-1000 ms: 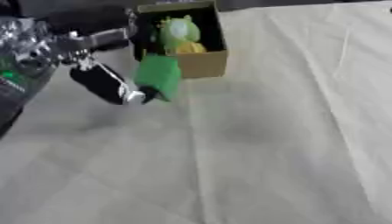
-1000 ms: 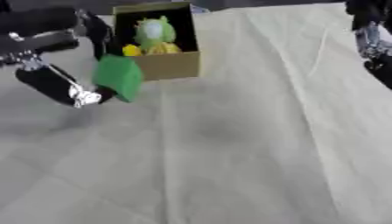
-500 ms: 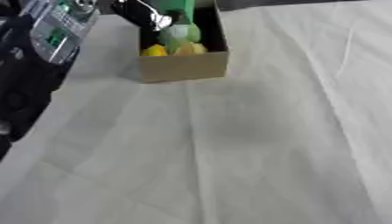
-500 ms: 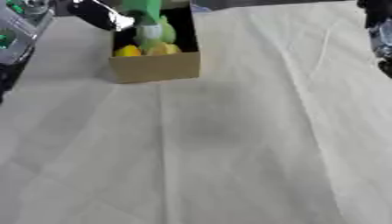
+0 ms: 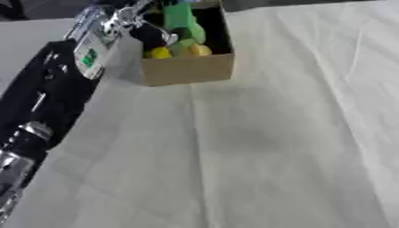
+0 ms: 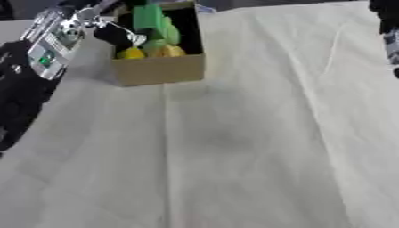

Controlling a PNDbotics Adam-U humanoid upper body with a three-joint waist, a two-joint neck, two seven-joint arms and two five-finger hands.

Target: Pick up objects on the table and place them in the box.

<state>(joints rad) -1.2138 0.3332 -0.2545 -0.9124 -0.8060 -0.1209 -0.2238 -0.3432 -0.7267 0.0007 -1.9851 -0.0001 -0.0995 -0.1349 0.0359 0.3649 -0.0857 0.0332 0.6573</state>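
Over the cardboard box (image 5: 187, 69), left hand (image 5: 148, 32) fingers curled round green block (image 5: 181, 18); no readable writing.

Even, soft light; whole picture blurred; faint shadow beside box (image 5: 188, 70); no glare.

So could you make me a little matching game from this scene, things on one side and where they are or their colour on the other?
Things:
1. green block
2. cardboard box
3. left robot hand
4. yellow pieces

Descriptions:
A. brown, open at the top, on the white cloth
B. reaching into the box from the left
C. sticking up above the box's opening
D. low inside the box, near its front wall

Pairs: 1-C, 2-A, 3-B, 4-D
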